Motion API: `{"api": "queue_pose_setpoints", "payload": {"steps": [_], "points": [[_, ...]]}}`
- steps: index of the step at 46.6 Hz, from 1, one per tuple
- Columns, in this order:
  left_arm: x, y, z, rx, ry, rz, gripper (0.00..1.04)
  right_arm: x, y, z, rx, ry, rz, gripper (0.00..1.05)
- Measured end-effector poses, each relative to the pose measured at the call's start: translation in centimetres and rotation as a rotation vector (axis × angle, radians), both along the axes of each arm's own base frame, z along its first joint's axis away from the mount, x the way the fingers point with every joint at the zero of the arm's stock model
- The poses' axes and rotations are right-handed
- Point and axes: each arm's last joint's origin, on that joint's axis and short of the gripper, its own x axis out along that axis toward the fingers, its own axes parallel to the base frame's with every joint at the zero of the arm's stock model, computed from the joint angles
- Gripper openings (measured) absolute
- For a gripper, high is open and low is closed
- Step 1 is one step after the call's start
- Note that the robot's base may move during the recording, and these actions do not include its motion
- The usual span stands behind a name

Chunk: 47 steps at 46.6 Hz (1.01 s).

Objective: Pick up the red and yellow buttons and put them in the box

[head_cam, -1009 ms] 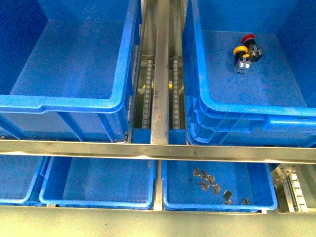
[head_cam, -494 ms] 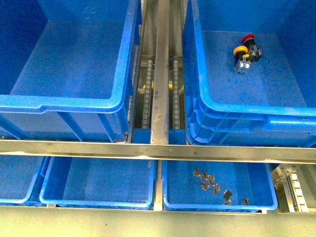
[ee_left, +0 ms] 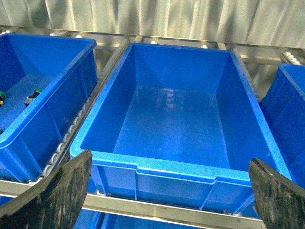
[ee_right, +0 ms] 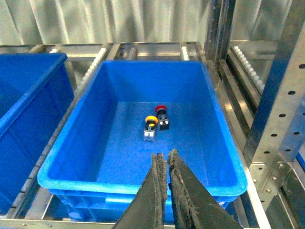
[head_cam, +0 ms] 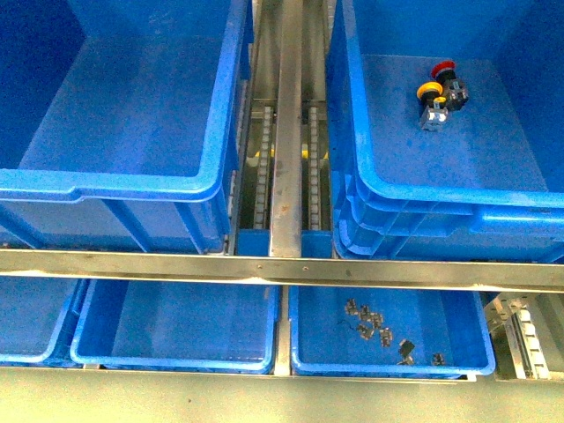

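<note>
Nothing moved; buttons (ee_right: 156, 121) beyond fingers (ee_right: 183, 191).

Right box (head_cam: 357, 167): red button (head_cam: 443, 69) and yellow button (head_cam: 429, 91) touching, near far wall.
Left box (head_cam: 225, 132): bare floor.
Lower tray (head_cam: 304, 352): small metal clips (head_cam: 374, 326).

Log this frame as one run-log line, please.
red button and yellow button: side by side in right box | left pincer: open, empty | right pincer: shut, empty
</note>
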Motion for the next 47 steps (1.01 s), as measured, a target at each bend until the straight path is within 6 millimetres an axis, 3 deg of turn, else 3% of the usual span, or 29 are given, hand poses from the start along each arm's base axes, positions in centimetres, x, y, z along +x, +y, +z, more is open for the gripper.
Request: {"api": "queue_pose_setpoints", "payload": {"steps": [5,7,19,28,47], "points": [[0.00,0.00,0.00,0.000,0.000,0.000,0.97,0.00,0.00,0.00,0.000,0.000,0.000,0.04],[0.00,0.00,0.00,0.000,0.000,0.000,0.97,0.00,0.00,0.00,-0.001,0.000,0.000,0.09],[0.00,0.00,0.00,0.000,0.000,0.000,0.97,0.00,0.00,0.00,-0.001,0.000,0.000,0.65],[0.00,0.00,0.00,0.000,0.000,0.000,0.97,0.00,0.00,0.00,-0.001,0.000,0.000,0.99],[0.00,0.00,0.00,0.000,0.000,0.000,0.97,0.00,0.00,0.00,-0.001,0.000,0.000,0.99]]}}
